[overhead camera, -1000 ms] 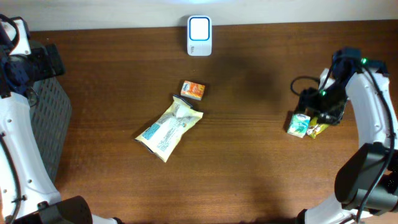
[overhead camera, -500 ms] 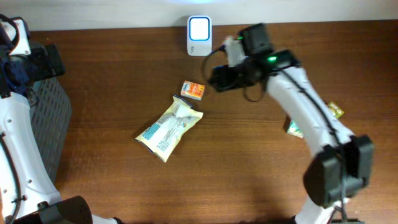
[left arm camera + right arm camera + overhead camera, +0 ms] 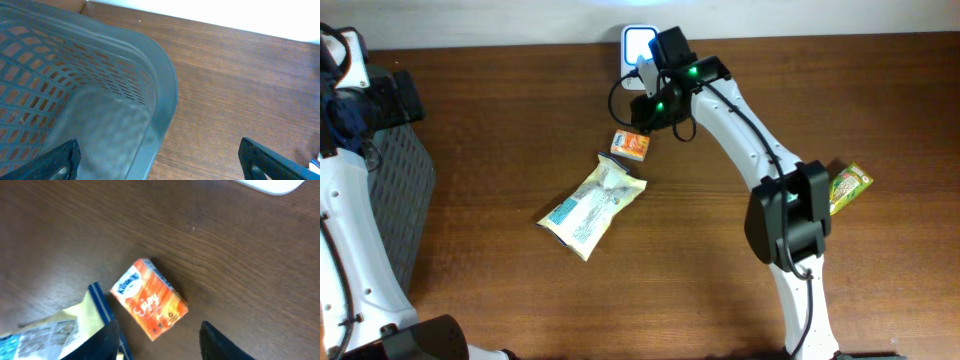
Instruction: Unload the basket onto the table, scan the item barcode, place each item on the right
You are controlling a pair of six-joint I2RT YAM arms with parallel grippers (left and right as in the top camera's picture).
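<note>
A small orange box point(image 3: 631, 146) point(image 3: 150, 299) lies flat on the wooden table, just in front of the white barcode scanner point(image 3: 638, 42) point(image 3: 270, 184) at the far edge. My right gripper point(image 3: 642, 128) point(image 3: 162, 347) hovers over it, open. Its dark fingers point(image 3: 107, 342) hang well above the box and do not touch it. My left gripper point(image 3: 160, 165) is wide open with nothing in it, above the rim of the grey basket point(image 3: 160, 90) at the table's left side.
A yellow and blue snack bag point(image 3: 592, 205) point(image 3: 50, 330) lies right beside the orange box on its near left. A green packet point(image 3: 848, 187) sits at the right, past the right arm's base. The grey basket point(image 3: 400, 190) fills the left edge.
The right arm swung from the table's right side across to the orange box by the scanner, and its jaws narrowed. The left arm has not moved.
</note>
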